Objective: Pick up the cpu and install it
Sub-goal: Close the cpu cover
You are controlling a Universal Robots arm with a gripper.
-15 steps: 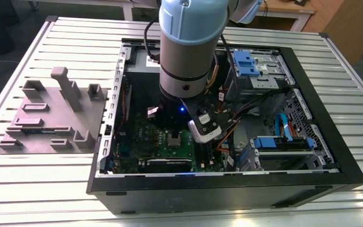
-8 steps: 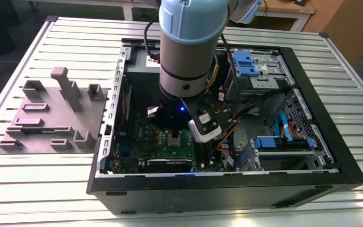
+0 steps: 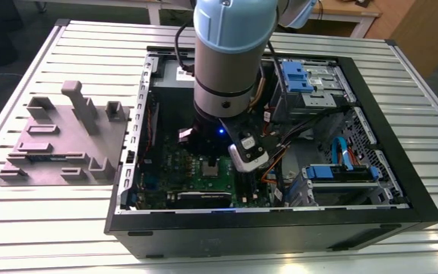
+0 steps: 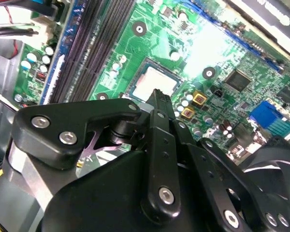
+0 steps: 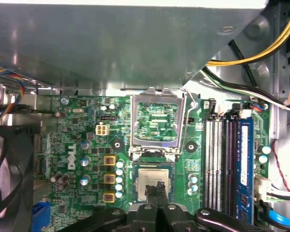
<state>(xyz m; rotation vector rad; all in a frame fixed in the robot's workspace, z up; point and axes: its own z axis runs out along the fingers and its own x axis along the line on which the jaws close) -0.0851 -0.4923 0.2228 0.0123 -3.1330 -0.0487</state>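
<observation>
**Robot arm [image 3: 230, 57] reaching into an open computer case [image 3: 280, 231] on a slatted desk [image 3: 52, 228].**
The cpu [image 5: 152, 178] lies flat in its socket on the green motherboard [image 5: 77, 145], metal top upward, near the memory slots [image 5: 217, 159]. The socket's retaining frame [image 5: 157, 93] stands hinged open just beside it. The jaws are closed, black fingertips [image 5: 153, 192] pressed together over one edge of the cpu; contact cannot be told. A grey fixture [image 3: 63, 142] sits on the desk at the exterior view's left.

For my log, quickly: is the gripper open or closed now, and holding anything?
Gripper: closed, fingertips together just over the cpu, not gripping it.
</observation>
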